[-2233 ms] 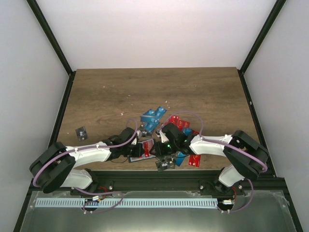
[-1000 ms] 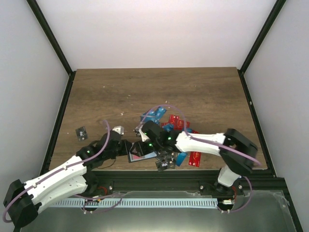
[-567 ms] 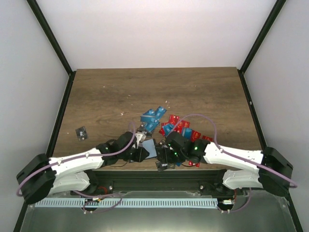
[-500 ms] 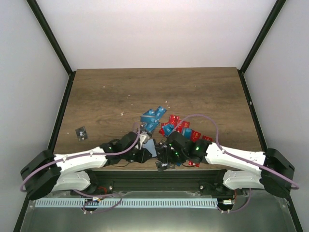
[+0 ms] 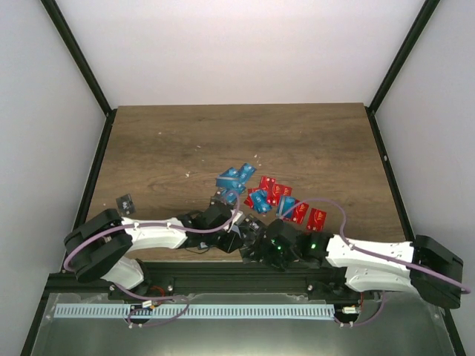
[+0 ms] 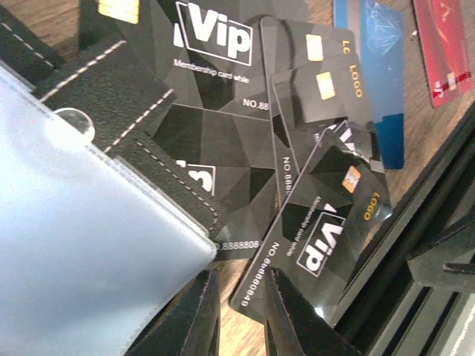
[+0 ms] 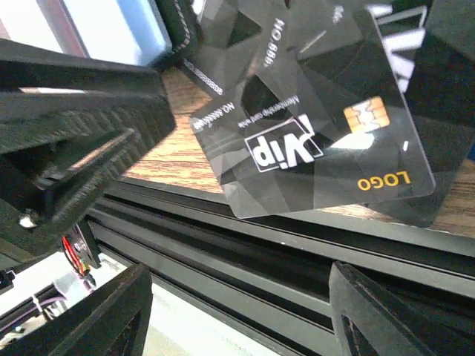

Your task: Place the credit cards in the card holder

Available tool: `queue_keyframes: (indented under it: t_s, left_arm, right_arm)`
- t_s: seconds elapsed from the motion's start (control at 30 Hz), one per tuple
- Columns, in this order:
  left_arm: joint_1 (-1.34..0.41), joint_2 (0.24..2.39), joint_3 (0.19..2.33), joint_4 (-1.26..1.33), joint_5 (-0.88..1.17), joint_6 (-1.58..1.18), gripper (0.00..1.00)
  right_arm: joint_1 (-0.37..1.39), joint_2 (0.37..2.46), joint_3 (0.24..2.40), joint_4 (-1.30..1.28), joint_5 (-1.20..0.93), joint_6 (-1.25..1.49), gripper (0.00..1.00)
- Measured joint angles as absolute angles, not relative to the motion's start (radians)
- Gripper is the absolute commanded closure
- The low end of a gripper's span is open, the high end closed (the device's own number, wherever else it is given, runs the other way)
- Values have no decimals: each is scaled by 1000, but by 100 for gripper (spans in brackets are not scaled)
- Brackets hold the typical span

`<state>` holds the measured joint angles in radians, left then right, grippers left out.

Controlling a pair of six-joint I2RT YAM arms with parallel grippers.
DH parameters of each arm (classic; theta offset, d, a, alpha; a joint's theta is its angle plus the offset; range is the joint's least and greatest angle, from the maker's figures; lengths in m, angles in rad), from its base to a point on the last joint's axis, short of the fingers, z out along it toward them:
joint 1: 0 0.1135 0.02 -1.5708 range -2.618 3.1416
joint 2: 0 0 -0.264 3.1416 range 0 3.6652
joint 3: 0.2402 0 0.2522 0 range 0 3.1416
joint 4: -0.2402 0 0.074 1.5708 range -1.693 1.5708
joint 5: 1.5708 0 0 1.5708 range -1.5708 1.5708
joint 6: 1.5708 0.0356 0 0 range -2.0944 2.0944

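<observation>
We judge the black Vip card (image 7: pixel 312 141) light, stiff and slick. It seems to overhang the near bench (image 5: pixel 312 141) edge beside the open card holder (image 6: pixel 89 222), so we would take its free edge. The right hand (image 7: pixel 237 304) is spread and empty; whether the left hand (image 6: pixel 241 315) pinches anything we cannot tell

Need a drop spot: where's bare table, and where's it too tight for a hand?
Free: far half of the table, beyond the blue cards and red cards; also the left side around the lone black card. Crowded: near-edge centre, where left gripper, right gripper, card holder and black cards bunch together.
</observation>
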<state>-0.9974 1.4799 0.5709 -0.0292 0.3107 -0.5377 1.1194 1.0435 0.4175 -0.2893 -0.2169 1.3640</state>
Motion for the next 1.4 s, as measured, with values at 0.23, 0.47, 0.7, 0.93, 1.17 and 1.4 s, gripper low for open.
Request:
queue_keyframes:
  t_s: [0.23, 0.47, 0.7, 0.93, 1.17, 1.4]
  left_arm:
    - [-998, 1486, 571, -41, 263, -515, 81]
    - [-1000, 1517, 570, -7, 291, -508, 81]
    - [-1045, 1559, 572, 68, 331, -501, 82]
    - [-1078, 1554, 547, 119, 316, -533, 82]
    - [-1101, 1551, 521, 167, 333, -573, 82]
    - [-1106, 1551, 510, 184, 348, -596, 82]
  right_arm:
    - [1173, 1122, 311, -111, -199, 1519, 36]
    - [1182, 1218, 310, 24, -176, 1579, 41]
    - [1183, 1254, 281, 145, -149, 1630, 45]
    - [1190, 1219, 226, 197, -125, 1680, 55]
    - [1194, 1173, 188, 186, -94, 1707, 75]
    - [1196, 1111, 181, 146, -88, 1711, 99]
